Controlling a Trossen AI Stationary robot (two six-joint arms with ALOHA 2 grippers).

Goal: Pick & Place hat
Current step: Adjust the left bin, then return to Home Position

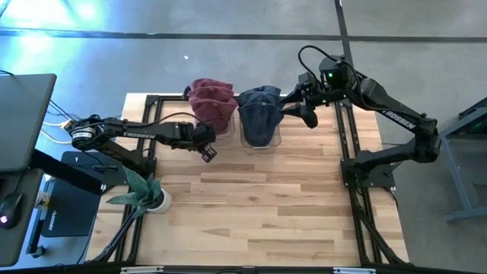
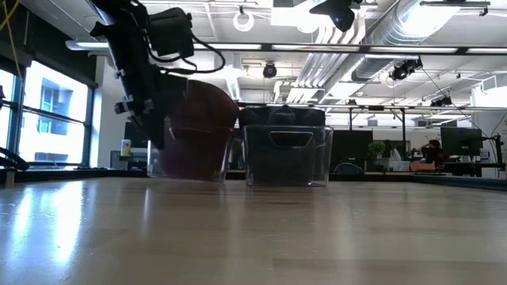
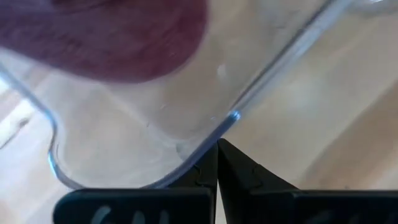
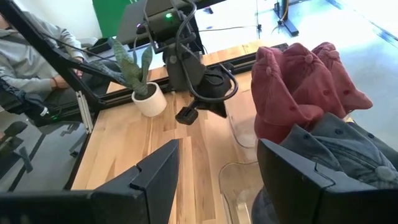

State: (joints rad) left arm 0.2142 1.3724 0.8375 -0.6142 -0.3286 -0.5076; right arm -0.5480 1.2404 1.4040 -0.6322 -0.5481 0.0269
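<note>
Your light wooden table (image 1: 251, 205) holds two clear plastic bins. Dark red caps (image 1: 211, 101) fill the left clear bin (image 2: 190, 162); dark blue caps (image 1: 259, 114) fill the right clear bin (image 2: 287, 155). Your left gripper (image 1: 206, 150), pinched closed, sits beside the red bin. Your right gripper (image 1: 307, 113), half open, hangs by the blue caps. "TROSSEN" shows on both arms. Nearby stands a potted green plant (image 1: 144, 190).

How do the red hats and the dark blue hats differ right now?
Colour: the red hats are maroon, the dark blue hats a washed navy-grey. Position: the red hats sit on the clear stand on the left arm's side, the dark blue hats on the stand nearer the right arm. Nearest arm: the left end effector, shut, sits by the red hats; the right end effector, open, by the blue. Both are stacked caps.
</note>
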